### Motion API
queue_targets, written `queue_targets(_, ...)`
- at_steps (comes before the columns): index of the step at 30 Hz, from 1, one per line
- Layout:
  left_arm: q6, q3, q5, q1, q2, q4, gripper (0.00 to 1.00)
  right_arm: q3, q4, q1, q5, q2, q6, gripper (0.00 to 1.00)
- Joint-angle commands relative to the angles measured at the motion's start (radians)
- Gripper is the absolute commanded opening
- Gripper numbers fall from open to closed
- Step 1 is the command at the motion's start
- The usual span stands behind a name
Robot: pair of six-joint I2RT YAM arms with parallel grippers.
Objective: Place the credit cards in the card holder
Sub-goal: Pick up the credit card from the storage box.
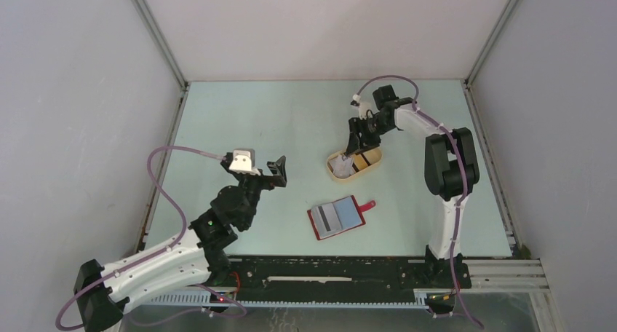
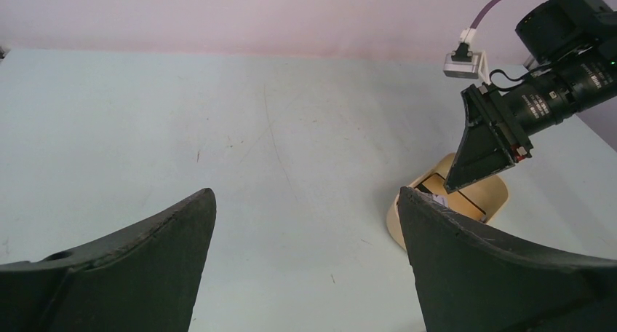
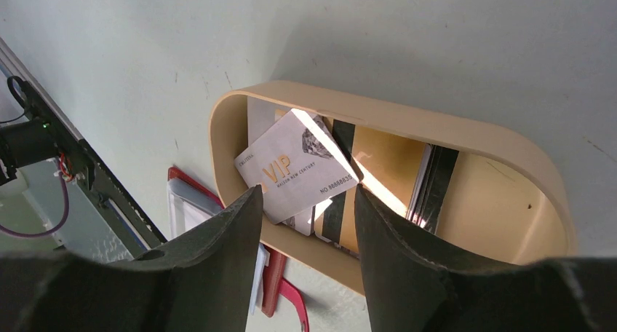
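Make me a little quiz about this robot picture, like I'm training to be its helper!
1. True or false: the red wallet lies open on the table.
2. The right gripper hangs over: A) the wallet, B) the beige tray, C) bare table.
3. Fill in: the pale card between its fingers says ___.
Key: 1 true; 2 B; 3 VIP.

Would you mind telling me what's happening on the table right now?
The right gripper is down in the beige tray, straddling a VIP card; whether it grips yet is unclear. The red card holder lies open nearby. The left gripper hovers open and empty.
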Motion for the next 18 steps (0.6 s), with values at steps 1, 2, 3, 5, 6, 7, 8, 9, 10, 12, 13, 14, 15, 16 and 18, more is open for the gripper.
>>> queue_targets(1,-0.018,-0.021,-0.024,0.006,0.002,0.035,1.00,0.015,-0.022,0.002,-0.014,0.022,0.009,0.58)
queue_targets(2,-0.018,-0.021,-0.026,0.006,0.004,0.034,1.00,0.013,-0.022,0.003,-0.013,0.023,0.008,0.58)
queue_targets(3,-0.018,-0.021,-0.026,0.007,0.003,0.034,1.00,0.012,-0.022,0.004,-0.012,0.024,0.007,0.57)
queue_targets(5,-0.018,-0.020,-0.026,0.007,0.002,0.035,1.00,0.010,-0.024,0.005,-0.008,0.028,0.006,0.57)
queue_targets(6,-0.018,-0.021,-0.025,0.007,0.003,0.034,1.00,0.008,-0.025,0.005,-0.010,0.029,0.006,0.57)
queue_targets(7,-0.018,-0.021,-0.026,0.007,0.004,0.034,1.00,0.007,-0.025,0.008,-0.009,0.030,0.005,0.57)
queue_targets(8,-0.018,-0.021,-0.024,0.007,0.004,0.033,1.00,0.007,-0.027,0.009,-0.005,0.034,0.004,0.57)
queue_targets(9,-0.018,-0.021,-0.025,0.007,0.003,0.033,1.00,0.007,-0.027,0.010,-0.001,0.035,0.004,0.57)
queue_targets(10,-0.018,-0.021,-0.025,0.007,0.003,0.033,1.00,0.007,-0.028,0.010,0.001,0.038,0.006,0.57)
queue_targets(12,-0.018,-0.020,-0.026,0.007,0.005,0.033,1.00,0.007,-0.027,0.012,0.013,0.038,0.006,0.57)
queue_targets(13,-0.018,-0.020,-0.026,0.007,0.004,0.033,1.00,0.007,-0.026,0.010,0.016,0.038,0.006,0.57)
queue_targets(14,-0.018,-0.019,-0.026,0.007,0.005,0.033,1.00,0.007,-0.026,0.010,0.019,0.038,0.007,0.57)
queue_targets(15,-0.018,-0.019,-0.026,0.007,0.005,0.034,1.00,0.006,-0.025,0.010,0.019,0.040,0.007,0.57)
queue_targets(16,-0.018,-0.019,-0.026,0.007,0.007,0.033,1.00,0.006,-0.025,0.010,0.017,0.042,0.007,0.57)
queue_targets(18,-0.018,-0.019,-0.025,0.007,0.007,0.033,1.00,0.005,-0.027,0.011,0.011,0.048,0.008,0.57)
